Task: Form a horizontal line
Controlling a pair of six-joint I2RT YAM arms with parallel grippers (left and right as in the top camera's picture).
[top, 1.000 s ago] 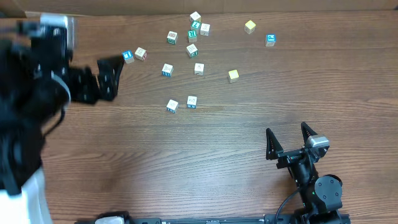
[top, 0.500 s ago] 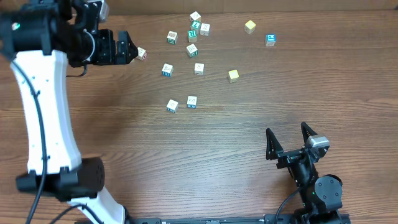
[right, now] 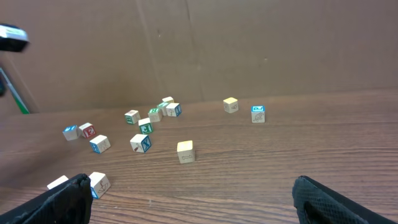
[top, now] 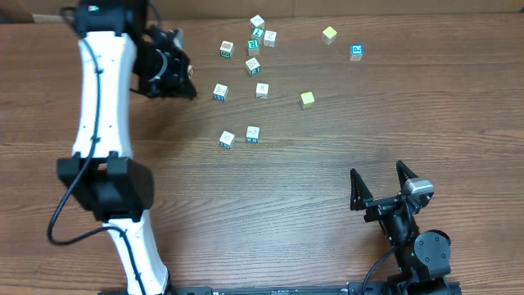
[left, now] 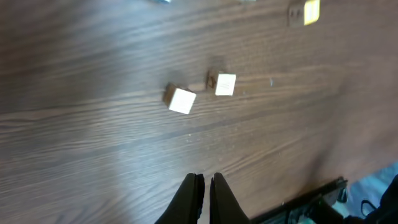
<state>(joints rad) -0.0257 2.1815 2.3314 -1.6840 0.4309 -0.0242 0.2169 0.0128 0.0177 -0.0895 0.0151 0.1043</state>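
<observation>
Hanging with fingers [left: 191, 194] pressed together short of the pale wooden alphabet cube [left: 181, 100], the left hand [left: 205, 180], if lowered unopened, could shove it askew.

Overhead looks straight down on the worktop [top: 270, 205]; left wrist down close, right wrist low across, sharing at least 3 cubes [left: 181, 100].

Matt wood-grain table [top: 286, 205], pale wooden cubes [top: 252, 133]
</observation>
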